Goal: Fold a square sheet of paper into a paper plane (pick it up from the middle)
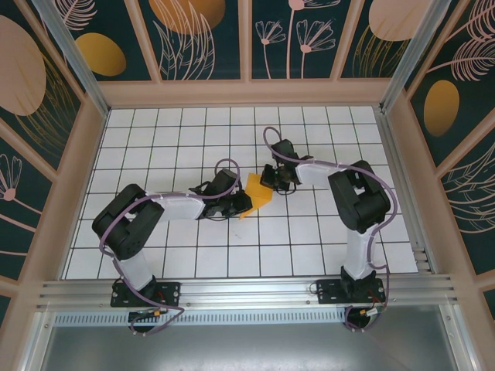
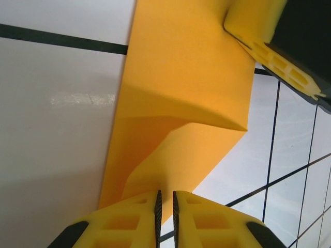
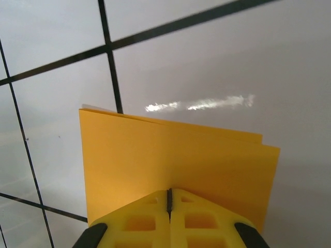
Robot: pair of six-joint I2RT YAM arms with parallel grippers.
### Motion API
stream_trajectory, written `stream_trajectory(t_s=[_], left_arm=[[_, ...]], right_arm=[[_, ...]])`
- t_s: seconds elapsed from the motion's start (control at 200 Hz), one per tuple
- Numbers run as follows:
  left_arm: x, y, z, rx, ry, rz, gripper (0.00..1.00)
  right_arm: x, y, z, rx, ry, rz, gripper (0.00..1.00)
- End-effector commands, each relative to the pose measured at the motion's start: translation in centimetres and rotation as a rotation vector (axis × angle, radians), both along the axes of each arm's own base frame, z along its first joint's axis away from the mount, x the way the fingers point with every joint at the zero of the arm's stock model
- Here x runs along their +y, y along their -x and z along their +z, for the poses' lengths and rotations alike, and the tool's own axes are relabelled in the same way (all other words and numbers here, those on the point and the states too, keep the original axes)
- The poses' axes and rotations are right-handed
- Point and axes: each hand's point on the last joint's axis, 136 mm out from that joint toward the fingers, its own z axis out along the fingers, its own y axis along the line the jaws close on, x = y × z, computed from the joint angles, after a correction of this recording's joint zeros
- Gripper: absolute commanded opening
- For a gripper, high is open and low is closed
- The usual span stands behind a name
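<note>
Paper sheet (image 1: 259,193), folded, is held over the mid-table tiles (image 1: 178,154). One edge is pinched between closed fingers of right gripper, and left gripper (image 2: 165,195) is closing on the opposite edge (presumably so layers are kept aligned).

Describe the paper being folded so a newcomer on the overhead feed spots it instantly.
Look at the white gridded table, at its middle, where the left gripper and right gripper meet. Lying between them is the sheet of paper, folded over. It is the one flat orange-yellow thing over the tiles; the orange ovals are painted on the walls.
</note>
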Motion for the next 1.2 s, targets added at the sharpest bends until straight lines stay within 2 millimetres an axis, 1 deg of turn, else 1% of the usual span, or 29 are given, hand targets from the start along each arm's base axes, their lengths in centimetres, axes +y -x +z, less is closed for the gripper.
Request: stream_trajectory(t_s=[0.0,0.1,0.185,0.275,0.31,0.335,0.39,0.5,0.6,0.685,0.941,1.066,1.196], left_arm=[[1.1,0.3,-1.3,0.034,-0.044,0.028,0.16],[1.3,0.3,-1.9,0.043,-0.064,0.034,0.15],[1.5,0.3,-2.1,0.045,-0.077,0.04,0.13],[1.6,0.2,-2.3,0.045,-0.086,0.043,0.12],[1.7,0.2,-2.3,0.046,-0.089,0.045,0.11],[1.7,0.2,-2.3,0.046,-0.09,0.047,0.11],[1.8,0.2,-2.3,0.045,-0.094,0.048,0.1],[1.9,0.2,-2.5,0.046,-0.102,0.049,0.09],[1.8,0.2,-2.4,0.044,-0.1,0.045,0.09],[1.6,0.1,-2.2,0.04,-0.095,0.04,0.09],[1.4,-0.2,-1.3,0.022,-0.084,0.037,0.09],[1.2,-0.4,-0.8,0.012,-0.072,0.036,0.09],[0.8,-0.3,0.6,-0.003,-0.025,0.033,0.12]], right_arm=[[0.3,0.0,3.1,-0.05,-0.073,0.01,0.03],[1.0,0.5,5.7,-0.105,-0.135,0.068,0.04],[1.5,2.0,6.3,-0.105,-0.16,0.117,0.03],[2.0,4.1,5.8,-0.074,-0.168,0.163,0.02],[1.9,4.6,5.4,-0.058,-0.168,0.168,0.01],[2.5,5.7,5.0,-0.043,-0.169,0.192,0.0],[2.9,6.9,4.5,-0.018,-0.175,0.213,0.0],[3.9,8.5,3.7,0.017,-0.186,0.25,0.0],[4.1,9.0,2.8,0.044,-0.187,0.256,0.0],[4.2,9.0,2.0,0.058,-0.181,0.254,0.0],[3.6,9.4,-0.8,0.109,-0.151,0.222,0.0],[3.4,9.3,-1.5,0.119,-0.138,0.207,0.0],[3.2,9.4,-1.9,0.133,-0.133,0.182,0.0]])
